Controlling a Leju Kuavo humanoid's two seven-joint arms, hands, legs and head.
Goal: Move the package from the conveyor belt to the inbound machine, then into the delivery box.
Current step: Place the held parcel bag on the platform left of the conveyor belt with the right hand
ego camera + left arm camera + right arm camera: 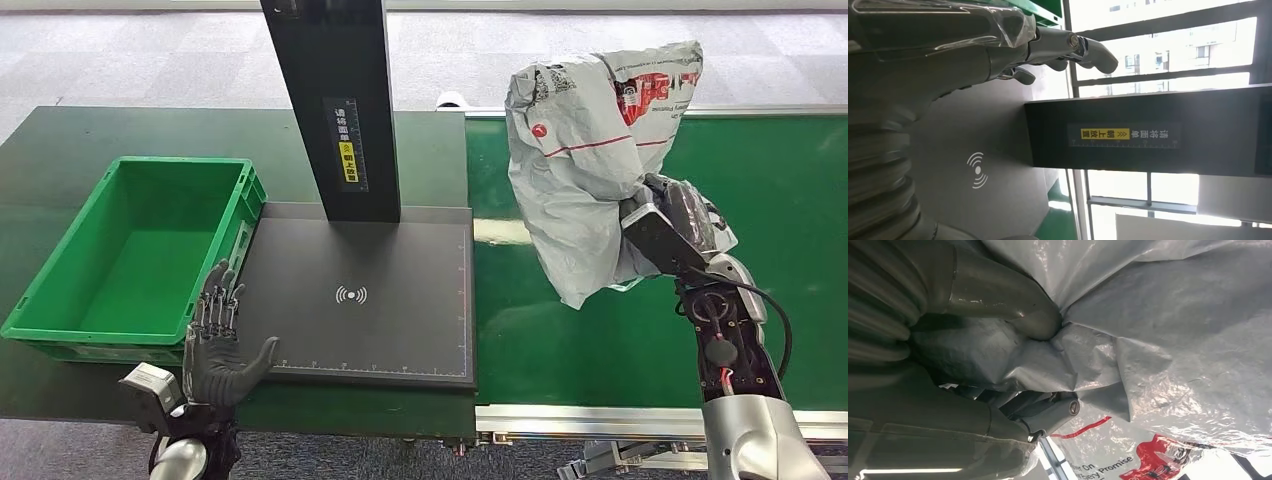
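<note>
Package point(585, 150) gripped by right hand point(672, 222) above belt point(600, 340); left hand point(218, 345) spread, empty.

package point(585, 150): grey, red print | crate point(130, 250): green | belt point(600, 340): green | scanner plate point(400, 320): black

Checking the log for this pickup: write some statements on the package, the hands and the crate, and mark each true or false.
1. The right hand holds the grey package lifted above the green conveyor belt. True.
2. The package lies on the black scanner pad. False: the pad is bare.
3. The left hand holds nothing, fingers apart. True.
4. The green crate holds a parcel. False: it is empty.
5. The crate stands to the right of the pad. False: it stands on the left.
</note>
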